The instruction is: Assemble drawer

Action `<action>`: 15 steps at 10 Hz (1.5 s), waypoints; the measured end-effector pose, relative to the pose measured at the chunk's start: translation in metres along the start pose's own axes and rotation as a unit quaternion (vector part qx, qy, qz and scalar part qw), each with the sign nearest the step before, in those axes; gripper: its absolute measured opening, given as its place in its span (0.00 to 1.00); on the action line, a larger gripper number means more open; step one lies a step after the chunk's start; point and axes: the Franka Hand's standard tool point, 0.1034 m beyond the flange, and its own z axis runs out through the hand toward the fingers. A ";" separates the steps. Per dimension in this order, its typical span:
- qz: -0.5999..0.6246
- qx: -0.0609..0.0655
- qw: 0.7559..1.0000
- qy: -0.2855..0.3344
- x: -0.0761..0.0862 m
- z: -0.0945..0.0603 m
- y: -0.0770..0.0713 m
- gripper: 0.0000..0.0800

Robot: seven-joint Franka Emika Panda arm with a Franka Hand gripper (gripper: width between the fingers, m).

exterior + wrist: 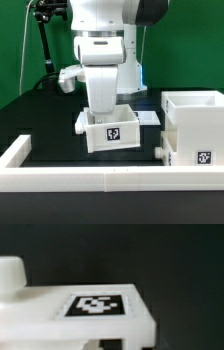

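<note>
A small white open-top tray (110,133) with a square tag on its near face sits under my gripper (108,112), left of the tall white drawer shell (195,125). My fingers reach down into the tray's open top and are closed on its wall. Their tips are hidden by the tray. The wrist view shows the tray's tagged face (97,304) and its knob (10,272) close up. A second knob (160,150) sticks out of the shell's side that faces the tray.
A low white wall (100,178) edges the black table along the front and the exterior view's left. A flat white marker board (150,118) lies behind the tray. The arm's body rises above the tray.
</note>
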 end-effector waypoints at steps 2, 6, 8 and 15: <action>0.012 -0.004 1.000 0.004 0.013 -0.002 0.009 0.05; 0.030 -0.004 0.999 0.012 0.039 0.002 0.018 0.05; 0.042 -0.003 0.999 0.012 0.048 0.001 0.020 0.05; 0.040 -0.002 0.999 0.015 0.061 0.002 0.021 0.05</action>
